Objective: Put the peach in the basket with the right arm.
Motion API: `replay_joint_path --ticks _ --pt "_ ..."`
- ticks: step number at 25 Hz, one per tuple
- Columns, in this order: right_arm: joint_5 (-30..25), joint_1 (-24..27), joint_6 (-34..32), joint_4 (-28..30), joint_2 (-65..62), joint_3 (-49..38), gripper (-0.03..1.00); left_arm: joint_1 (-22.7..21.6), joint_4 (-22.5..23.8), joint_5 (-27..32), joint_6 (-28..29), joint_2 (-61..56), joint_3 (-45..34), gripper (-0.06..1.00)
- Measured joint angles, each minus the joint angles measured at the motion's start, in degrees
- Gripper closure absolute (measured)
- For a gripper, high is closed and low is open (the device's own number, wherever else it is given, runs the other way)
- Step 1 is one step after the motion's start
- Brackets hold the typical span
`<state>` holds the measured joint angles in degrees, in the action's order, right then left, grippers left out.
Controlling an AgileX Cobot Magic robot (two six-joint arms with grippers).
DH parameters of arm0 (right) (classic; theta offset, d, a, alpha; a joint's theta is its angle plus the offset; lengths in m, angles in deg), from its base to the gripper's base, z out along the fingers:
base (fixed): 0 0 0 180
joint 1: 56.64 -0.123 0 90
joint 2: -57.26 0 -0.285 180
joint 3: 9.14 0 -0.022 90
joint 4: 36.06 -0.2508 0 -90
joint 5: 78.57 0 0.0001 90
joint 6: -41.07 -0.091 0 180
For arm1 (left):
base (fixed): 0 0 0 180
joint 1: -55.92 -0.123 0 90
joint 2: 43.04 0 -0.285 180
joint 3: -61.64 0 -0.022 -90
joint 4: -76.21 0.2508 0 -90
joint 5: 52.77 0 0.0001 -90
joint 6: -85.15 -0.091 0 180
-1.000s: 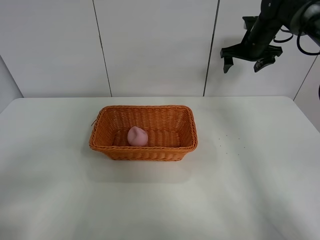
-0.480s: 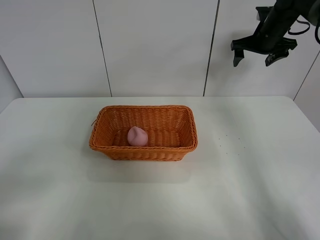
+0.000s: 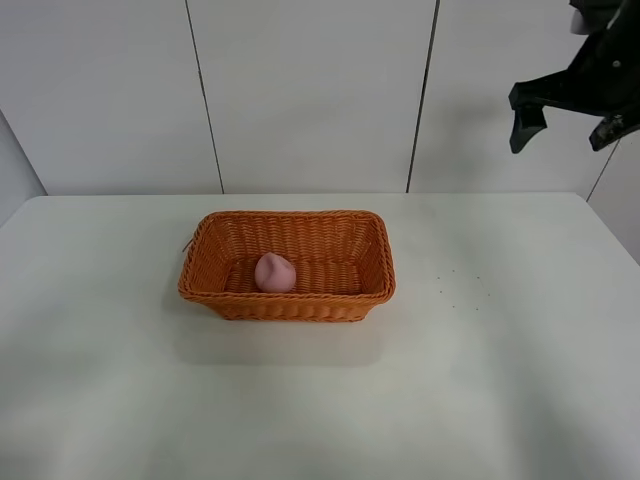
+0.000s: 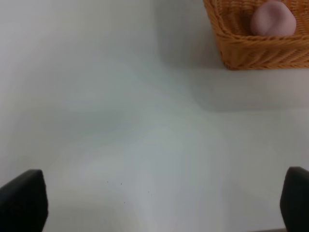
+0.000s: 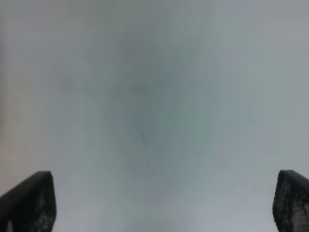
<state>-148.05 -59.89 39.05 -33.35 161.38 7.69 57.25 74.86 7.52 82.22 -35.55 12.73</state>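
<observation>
White table (image 3: 500,380); right arm's fingers (image 3: 524,124) have retreated rightward, spread, empty.

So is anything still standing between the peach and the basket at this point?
Nothing visible does: the peach already lies inside the basket, on its floor near the front wall. The right gripper is open and empty, high above the table's right side.

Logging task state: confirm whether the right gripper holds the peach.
No, the peach lies in the basket; the right gripper hangs empty, jaws apart.
</observation>
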Motion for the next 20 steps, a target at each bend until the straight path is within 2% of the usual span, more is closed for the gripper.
replay_joint_path --ticks 8,12,17,20 --pt "-0.2 0.0 0.0 0.0 -31.8 -34.34 0.27 0.0 0.0 0.0 0.0 0.0 0.0 -0.04" --pt "4.36 0.0 0.0 -0.04 -48.92 -48.68 0.27 0.0 0.0 0.0 0.0 0.0 0.0 -0.04" --pt "10.57 0.0 0.0 -0.29 -69.71 -60.6 0.27 0.0 0.0 0.0 0.0 0.0 0.0 -0.04" --pt "10.85 0.0 0.0 -0.44 -78.62 -64.52 0.27 0.0 0.0 0.0 0.0 0.0 0.0 -0.04"
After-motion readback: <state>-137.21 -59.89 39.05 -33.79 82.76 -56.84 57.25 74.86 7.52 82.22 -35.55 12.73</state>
